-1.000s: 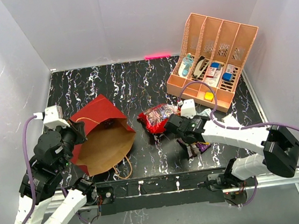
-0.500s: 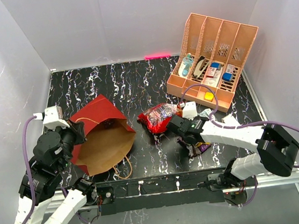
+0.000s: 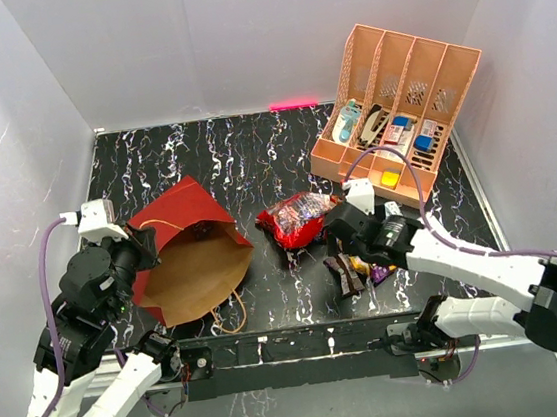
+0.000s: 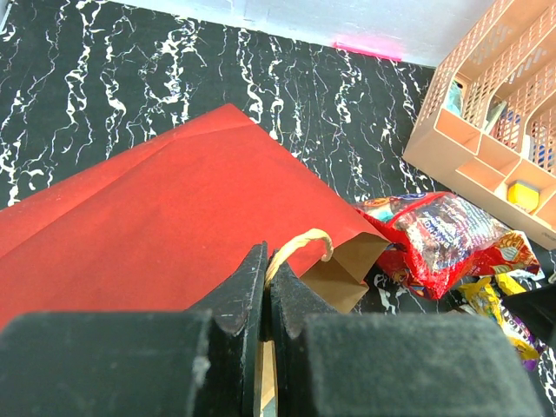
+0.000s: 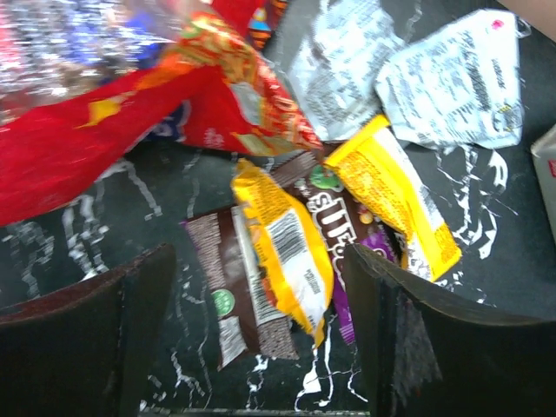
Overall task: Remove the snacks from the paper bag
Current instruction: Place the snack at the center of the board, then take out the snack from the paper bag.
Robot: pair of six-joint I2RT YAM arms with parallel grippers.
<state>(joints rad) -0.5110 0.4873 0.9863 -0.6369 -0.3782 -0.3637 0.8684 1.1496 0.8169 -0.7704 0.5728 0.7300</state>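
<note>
The paper bag (image 3: 192, 264), red outside and brown inside, lies on its side at the left with its mouth facing the near edge. My left gripper (image 3: 146, 254) is shut on the bag's tan cord handle (image 4: 301, 243), which sticks out between its fingers (image 4: 252, 278). The large red packet (image 3: 296, 219) lies on the table in the middle. Just right of it, small yellow, brown and purple candy bars (image 3: 354, 268) lie in a loose pile. My right gripper (image 5: 259, 262) hangs open just above that pile with nothing held. Two silvery packets (image 5: 452, 78) lie beyond.
A peach slotted organizer (image 3: 398, 104) with small items stands at the back right. The bag's other cord handle (image 3: 232, 314) trails on the black marbled table (image 3: 212, 156) near the front edge. White walls close in the back and sides.
My right gripper has opened wide; the small candy bars now lie free on the table. The left gripper and bag have not moved.
</note>
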